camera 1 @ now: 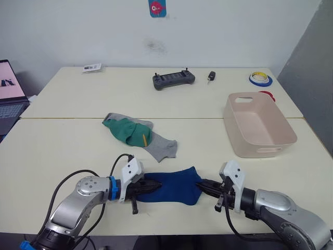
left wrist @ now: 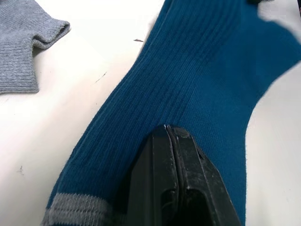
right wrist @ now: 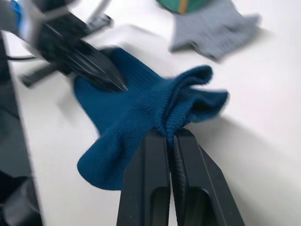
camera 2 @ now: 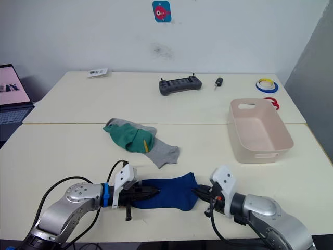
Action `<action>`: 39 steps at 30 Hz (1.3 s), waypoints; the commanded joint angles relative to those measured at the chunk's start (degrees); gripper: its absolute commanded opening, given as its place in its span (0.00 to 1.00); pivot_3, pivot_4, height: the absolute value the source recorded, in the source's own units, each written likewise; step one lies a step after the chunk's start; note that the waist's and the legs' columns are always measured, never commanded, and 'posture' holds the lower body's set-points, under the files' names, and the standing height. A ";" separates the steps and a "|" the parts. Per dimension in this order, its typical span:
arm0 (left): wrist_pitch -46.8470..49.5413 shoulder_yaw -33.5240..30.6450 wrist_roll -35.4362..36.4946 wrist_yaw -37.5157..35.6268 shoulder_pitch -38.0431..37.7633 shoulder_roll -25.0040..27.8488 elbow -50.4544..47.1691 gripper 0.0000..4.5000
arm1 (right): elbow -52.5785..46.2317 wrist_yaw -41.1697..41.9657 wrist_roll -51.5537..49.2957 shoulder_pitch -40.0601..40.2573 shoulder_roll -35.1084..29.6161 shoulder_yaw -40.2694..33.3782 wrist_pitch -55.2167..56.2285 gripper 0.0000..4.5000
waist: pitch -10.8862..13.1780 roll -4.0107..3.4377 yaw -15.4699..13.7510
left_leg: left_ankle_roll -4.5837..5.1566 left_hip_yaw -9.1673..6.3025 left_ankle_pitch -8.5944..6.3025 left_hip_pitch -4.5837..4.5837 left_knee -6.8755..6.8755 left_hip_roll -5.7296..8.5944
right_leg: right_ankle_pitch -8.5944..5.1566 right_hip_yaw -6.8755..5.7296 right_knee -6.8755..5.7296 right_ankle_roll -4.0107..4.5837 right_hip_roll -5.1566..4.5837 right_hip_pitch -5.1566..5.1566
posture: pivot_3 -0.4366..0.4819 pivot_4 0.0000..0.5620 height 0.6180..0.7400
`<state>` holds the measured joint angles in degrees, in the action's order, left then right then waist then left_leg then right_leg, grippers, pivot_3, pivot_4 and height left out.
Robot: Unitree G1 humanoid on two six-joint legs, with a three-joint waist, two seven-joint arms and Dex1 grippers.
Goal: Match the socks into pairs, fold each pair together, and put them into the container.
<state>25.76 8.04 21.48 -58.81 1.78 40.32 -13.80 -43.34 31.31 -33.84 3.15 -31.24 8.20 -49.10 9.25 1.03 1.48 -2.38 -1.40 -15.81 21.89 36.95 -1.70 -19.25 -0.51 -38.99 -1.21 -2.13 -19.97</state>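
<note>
The left eye view showed the blue sock (camera 1: 174, 186) lying flat near the front edge of the table (camera 1: 62, 151), taken at its two ends by both grippers. The left gripper (camera 1: 151, 185) was seen clenched, its fingers pressed together on the cuff end, the closed tips resting on the ribbed fabric in its wrist view. The right gripper (camera 1: 204, 184) was clamped on the opposite end, where a bunched fold of blue cloth was pinched between the fingers (right wrist: 157, 155) and lifted slightly off the table. Both forearms were held low and nearly level over the table, pointed inward toward each other. The step in hand was judged to be the folding of the blue pair, though whether one sock or two lay stacked could not be told. The next move would call for one end to be carried over onto the other without the layers slipping apart. The green sock (camera 1: 127, 132) and grey sock (camera 1: 161, 146) lay heaped together farther back, untouched. The container (camera 1: 258, 125) stood empty, well apart to the right.
</note>
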 commanded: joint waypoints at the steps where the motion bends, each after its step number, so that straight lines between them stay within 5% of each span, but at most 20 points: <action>1: 0.84 2.10 -2.16 1.23 -0.80 -0.10 0.13 0.00 | -1.84 -1.05 -3.93 -4.00 1.47 1.83 -4.67 0.01 | 0.00 0.00 0.01 | 0.00 0.00 0.00 0.00 0.00 0.00 | 0.00 0.00 0.00 0.00 0.00 0.00 | 0.48 0.27 1.00; 13: 1.13 2.41 -2.40 2.83 -1.37 -0.36 -0.71 0.00 | 7.33 -5.25 -5.33 -16.27 10.80 8.46 -13.02 0.01 | -0.01 -0.02 -0.12 | 0.00 -0.02 0.00 -0.01 0.00 0.01 | 0.01 -0.02 -0.01 0.01 -0.02 -0.01 | 0.48 0.27 1.00; 24: 7.38 -5.63 4.99 -0.02 -0.71 4.55 -3.55 0.00 | 8.75 -4.67 -6.36 -18.65 10.88 8.41 -14.28 0.01 | 0.03 -0.04 0.23 | 0.00 -0.05 0.00 0.03 -0.03 -0.08 | 0.01 0.01 -0.05 0.02 0.06 -0.13 | 0.48 0.27 1.00; 39: 3.43 -6.29 1.63 -3.45 0.53 9.14 4.53 0.00 | 9.55 -0.97 -4.42 -21.51 7.43 12.09 -12.74 0.01 | 0.07 -0.05 0.22 | 0.01 -0.03 0.00 0.10 -0.04 -0.07 | 0.01 0.02 -0.04 0.02 0.05 -0.22 | 0.48 0.27 1.00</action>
<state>29.76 1.85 24.67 -62.35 2.52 48.99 -10.30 -33.25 29.51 -38.62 -17.51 -23.85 19.84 -62.98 9.32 0.98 1.70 -2.37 -1.42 -15.81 21.99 36.92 -1.76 -19.24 -0.48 -39.03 -1.19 -2.09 -20.19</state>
